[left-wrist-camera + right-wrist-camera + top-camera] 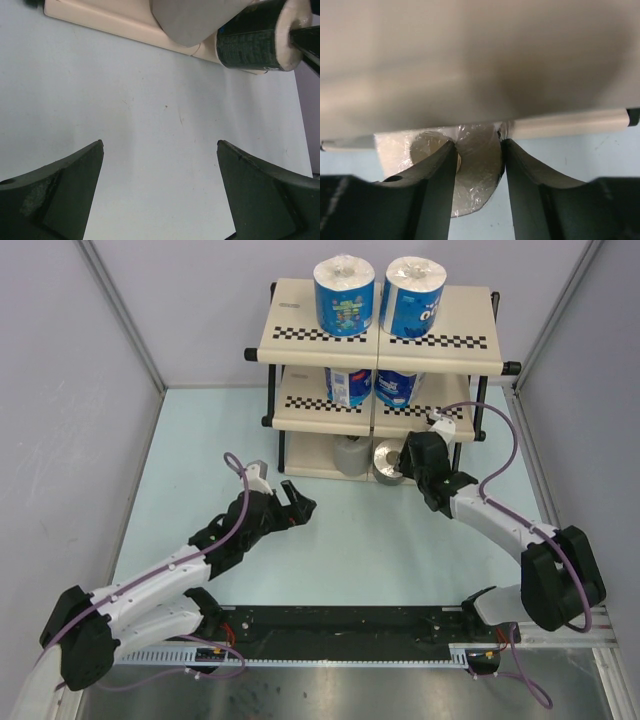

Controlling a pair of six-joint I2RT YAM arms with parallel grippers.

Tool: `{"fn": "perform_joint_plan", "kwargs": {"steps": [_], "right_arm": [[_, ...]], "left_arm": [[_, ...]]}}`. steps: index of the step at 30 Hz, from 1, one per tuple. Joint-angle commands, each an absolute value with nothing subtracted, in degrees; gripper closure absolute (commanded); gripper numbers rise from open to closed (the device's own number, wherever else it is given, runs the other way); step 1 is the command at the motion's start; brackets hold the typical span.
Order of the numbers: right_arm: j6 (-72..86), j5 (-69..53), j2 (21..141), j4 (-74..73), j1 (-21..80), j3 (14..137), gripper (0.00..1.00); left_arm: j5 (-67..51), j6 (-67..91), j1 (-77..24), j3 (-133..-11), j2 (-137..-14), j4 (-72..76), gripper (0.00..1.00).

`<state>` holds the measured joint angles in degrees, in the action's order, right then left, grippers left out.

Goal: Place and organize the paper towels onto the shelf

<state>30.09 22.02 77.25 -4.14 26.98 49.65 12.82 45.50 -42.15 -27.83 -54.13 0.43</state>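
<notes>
Paper towels (344,295): final roll being seated on the bottom tier of the shelf (285,318).
Right gripper (477,145), jaws opening around the wall of the dark-wrapped roll (388,462), just beside the grey roll (352,455). Four blue-wrapped rolls (415,300) fill the upper tiers. The shelf stands at the far edge of the desk (200,440). Left gripper (301,498) hovers over the desk, jaws spread and empty. Likely next: finish releasing, then withdraw without dragging the roll. Wrapper lettering not legible.
</notes>
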Motion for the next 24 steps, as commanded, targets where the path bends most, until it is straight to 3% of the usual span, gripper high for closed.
{"fn": "perform_joint_plan", "kwargs": {"steps": [1, 6, 13, 24], "right_arm": [[33.22, 27.33, 80.15, 4.91, 27.16, 52.47, 0.51], [34.98, 31.64, 82.44, 8.61, 28.21, 52.56, 0.47], [33.4, 32.08, 79.99, 8.36, 28.65, 52.47, 0.31], [30.5, 29.45, 65.58, 0.98, 28.65, 47.29, 0.26]], "left_arm": [[12.39, 45.35, -42.28, -26.98, -52.38, 1.49, 0.0], [13.01, 44.83, -42.28, -27.16, -52.03, 0.97, 0.0], [13.62, 44.56, -42.28, -26.72, -51.33, 0.97, 0.0], [13.01, 45.0, -42.28, -25.49, -52.12, 1.85, 0.0]]}}
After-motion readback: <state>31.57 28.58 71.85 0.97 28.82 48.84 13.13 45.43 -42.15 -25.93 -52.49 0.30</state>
